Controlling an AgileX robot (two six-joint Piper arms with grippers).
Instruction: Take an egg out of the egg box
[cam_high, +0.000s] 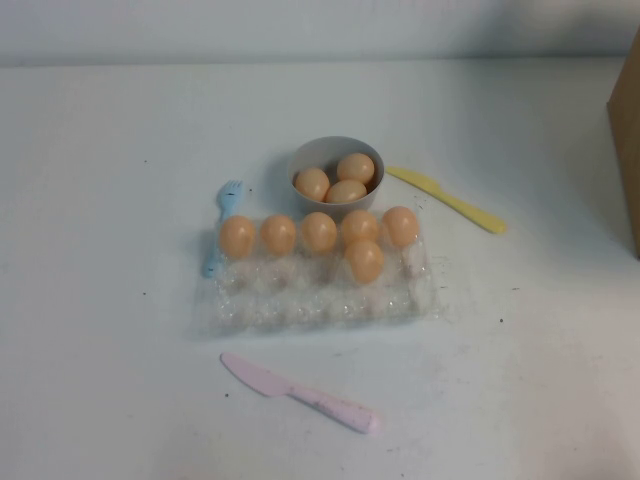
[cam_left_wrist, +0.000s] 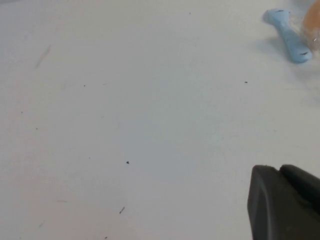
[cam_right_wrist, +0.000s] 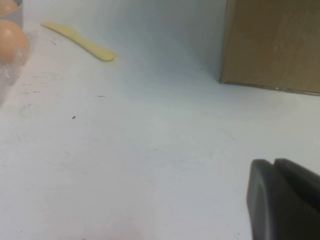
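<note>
The clear plastic egg box (cam_high: 320, 300) lies mid-table in the high view. Several orange-tan eggs sit in it: a row along its far side (cam_high: 319, 231) and one egg (cam_high: 365, 260) a row nearer. Neither arm shows in the high view. My left gripper (cam_left_wrist: 277, 169) hangs shut and empty over bare table to the left of the box, where one egg (cam_left_wrist: 312, 20) peeks in at the left wrist view's edge. Over bare table on the right, my right gripper (cam_right_wrist: 272, 162) is also shut and empty, with an egg (cam_right_wrist: 10, 42) at its view's edge.
A grey bowl (cam_high: 312, 153) with three eggs stands just behind the box. A blue fork (cam_high: 222, 215) (cam_left_wrist: 290, 35) lies at the box's left end, a yellow knife (cam_high: 450, 200) (cam_right_wrist: 80, 42) to the right, a pink knife (cam_high: 300, 393) in front. A cardboard box (cam_high: 628, 140) (cam_right_wrist: 272, 45) stands far right.
</note>
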